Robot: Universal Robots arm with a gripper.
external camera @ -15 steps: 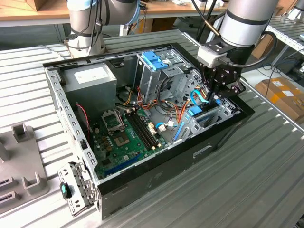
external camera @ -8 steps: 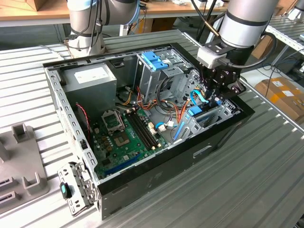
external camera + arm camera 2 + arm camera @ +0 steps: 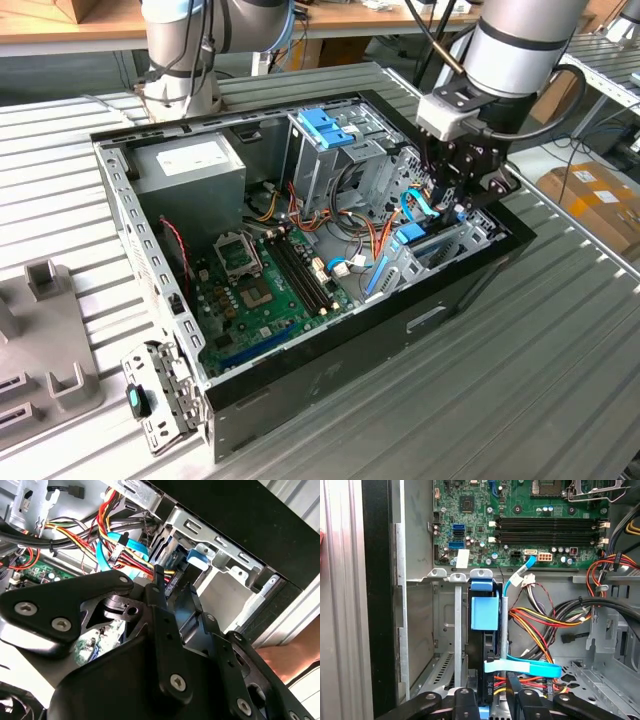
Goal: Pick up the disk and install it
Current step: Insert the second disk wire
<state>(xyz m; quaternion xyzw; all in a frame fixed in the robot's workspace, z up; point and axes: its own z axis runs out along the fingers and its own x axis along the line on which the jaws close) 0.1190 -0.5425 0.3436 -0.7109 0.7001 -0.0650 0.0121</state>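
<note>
The disk (image 3: pixel 484 612) stands on edge in the drive bay at the case's front corner, its light-blue carrier rail facing the first wrist view and its dark end (image 3: pixel 488 682) nearest the camera. In the exterior view the disk (image 3: pixel 413 236) shows as a light-blue piece low in the bay on the exterior view's right. My gripper (image 3: pixel 445 205) reaches down into the case right above it. In the first wrist view the gripper (image 3: pixel 495 702) straddles the disk's near end, one black finger on each side, part open.
The open computer case (image 3: pixel 480 265) lies on a slatted metal table. Inside are the green motherboard (image 3: pixel 255 290), a grey power-supply box (image 3: pixel 190 165), a tall metal cage with a blue handle (image 3: pixel 325 125), and orange, red and blue cables (image 3: pixel 535 625) beside the bay.
</note>
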